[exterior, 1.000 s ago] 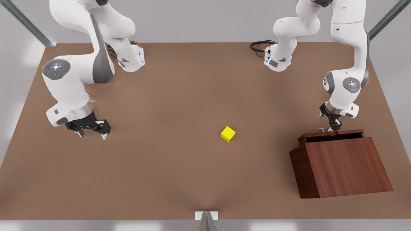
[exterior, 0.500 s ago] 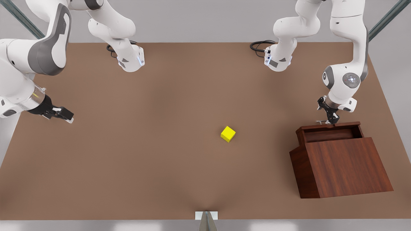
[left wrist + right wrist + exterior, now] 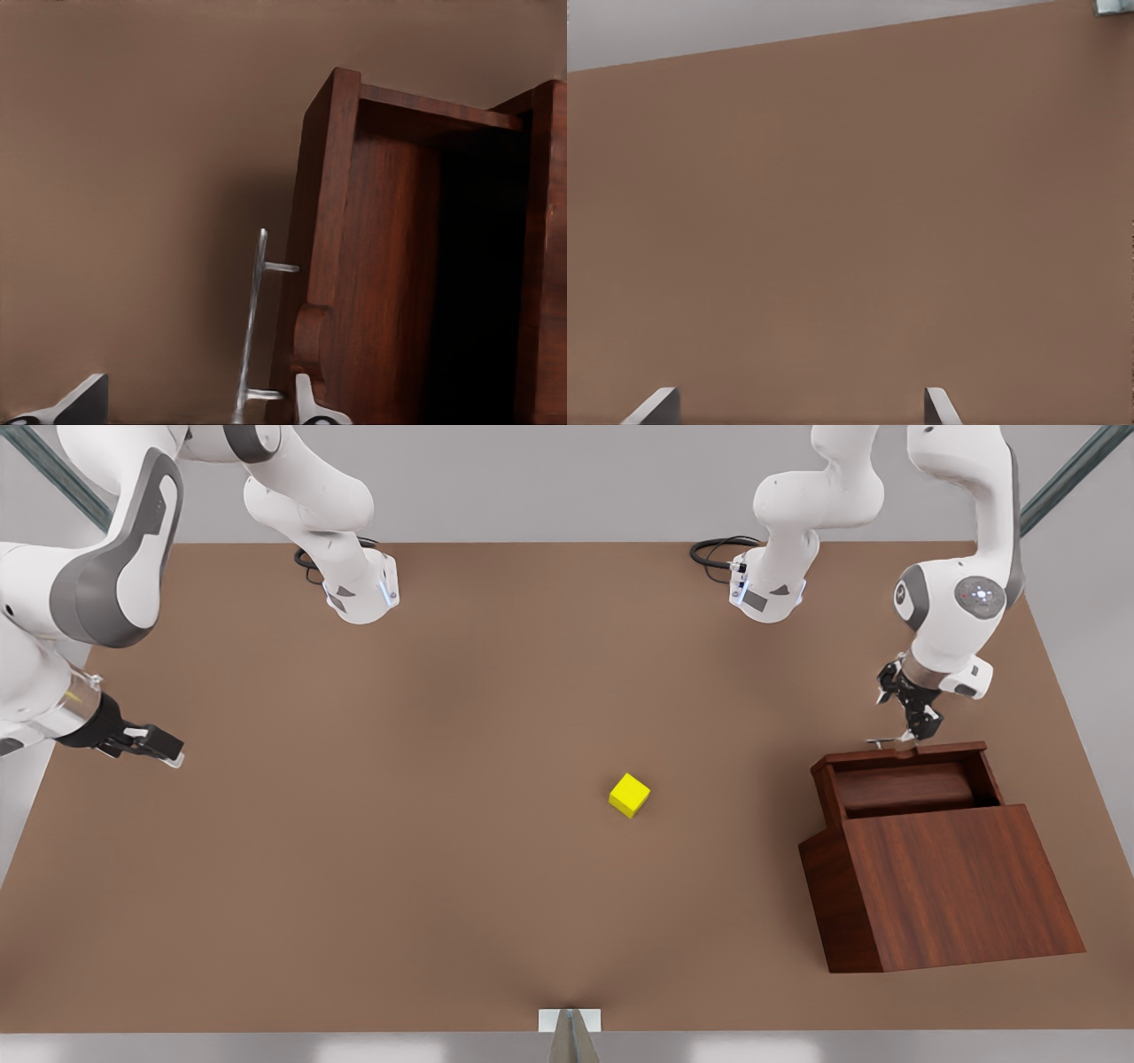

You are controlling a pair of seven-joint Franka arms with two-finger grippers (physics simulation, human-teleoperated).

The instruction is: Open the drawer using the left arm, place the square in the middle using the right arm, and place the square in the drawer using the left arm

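The drawer (image 3: 904, 784) is seen pulled partway out of the wooden cabinet (image 3: 948, 886), which stands on the counter (image 3: 443, 691) at the front view's right. The drawer's dark, bare inside is exposed in the front view.

The left claw (image 3: 912, 731) is held at the drawer's thin silver handle (image 3: 886, 741), at the cabinet's far side. In the left wrist view its fingertips (image 3: 310, 403) are spread wide, with the handle (image 3: 252, 328) standing between them; whether the bar is touched by either finger cannot be told.

The yellow cube (image 3: 629, 794) is found resting on the bare counter near its middle, well apart from the cabinet and from both claws.

The right claw (image 3: 164, 748) is held above the counter's edge at the front view's left, far from the cube. Its fingertips (image 3: 651, 405) are seen wide apart in the right wrist view, with nothing between them and plain counter (image 3: 850, 221) beyond.
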